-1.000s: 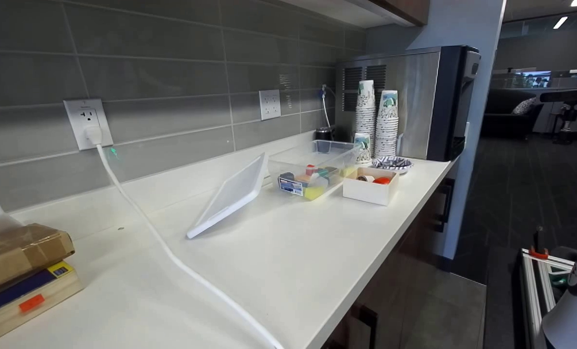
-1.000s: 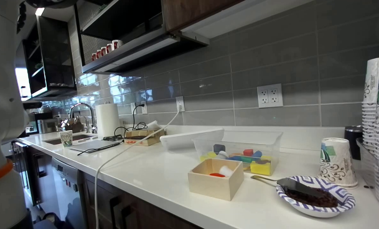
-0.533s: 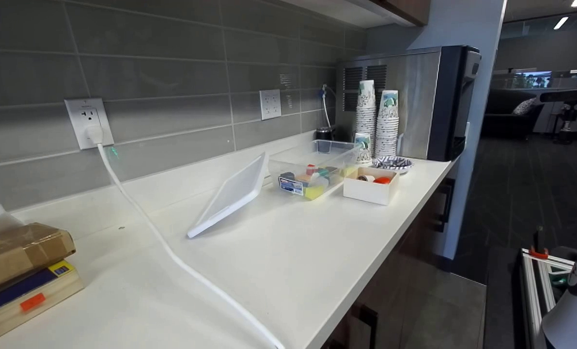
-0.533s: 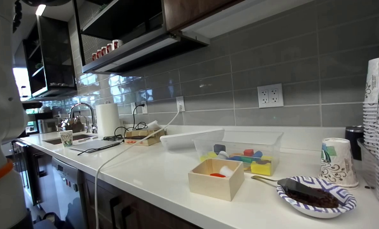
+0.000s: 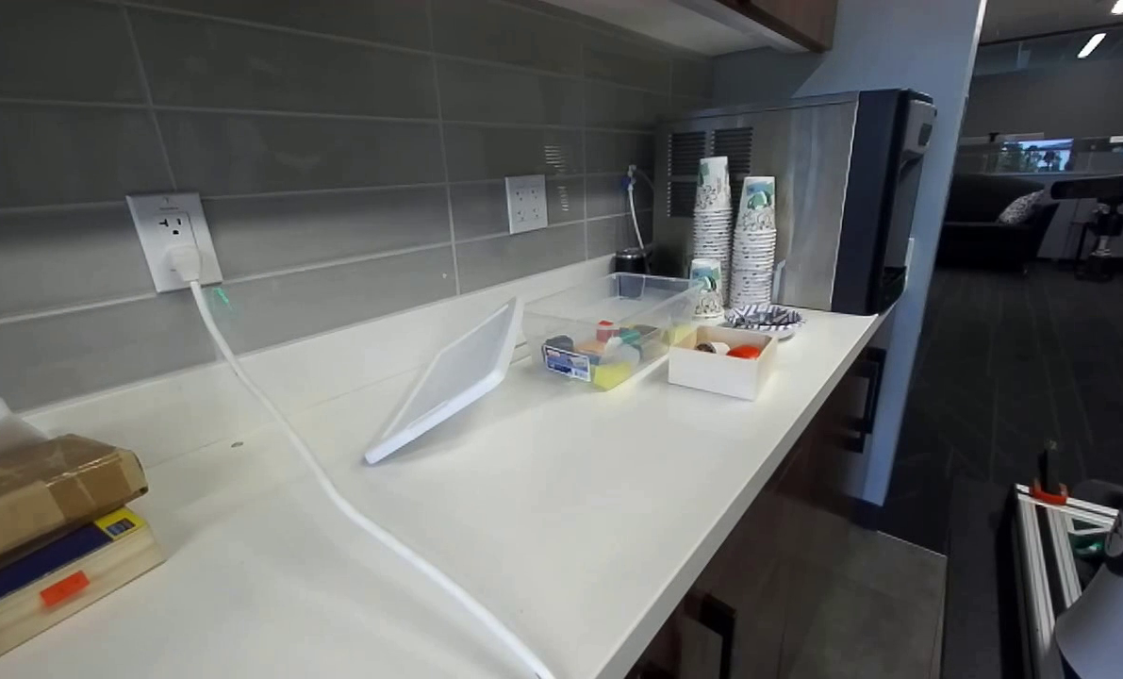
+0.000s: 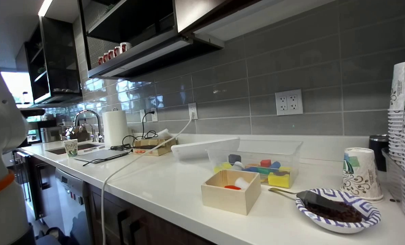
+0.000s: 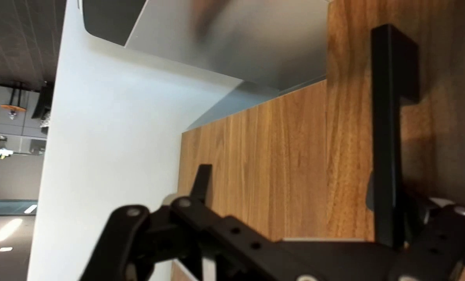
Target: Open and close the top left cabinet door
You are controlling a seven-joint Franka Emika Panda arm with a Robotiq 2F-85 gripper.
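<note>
The wooden top cabinet door shows at the top of an exterior view (image 6: 197, 10). It stands partly open, and its face catches bright light. In the wrist view, the door (image 7: 349, 128) stands out from the neighbouring wooden panel. Its black bar handle (image 7: 386, 128) runs vertically at the right. My gripper (image 7: 286, 181) is open, with its fingers spread wide. The right finger is largely hidden behind the handle's lower end, and a rounded bit of it shows beside the bar. I cannot tell if they touch. The left finger is in front of the neighbouring panel. The gripper is out of both exterior views.
The neighbouring panel (image 7: 255, 156) and a white wall (image 7: 111, 128) lie to the left in the wrist view. Open shelves (image 6: 131, 58) adjoin the door. Below, the counter holds a wooden box (image 6: 228, 197), a clear bin (image 6: 256, 149) and a paper plate (image 6: 338, 211).
The cabinet door has swung outward: its lower edge slants more steeply and its face turned from dark brown to bright. The arm at the left of an exterior view has shifted left.
</note>
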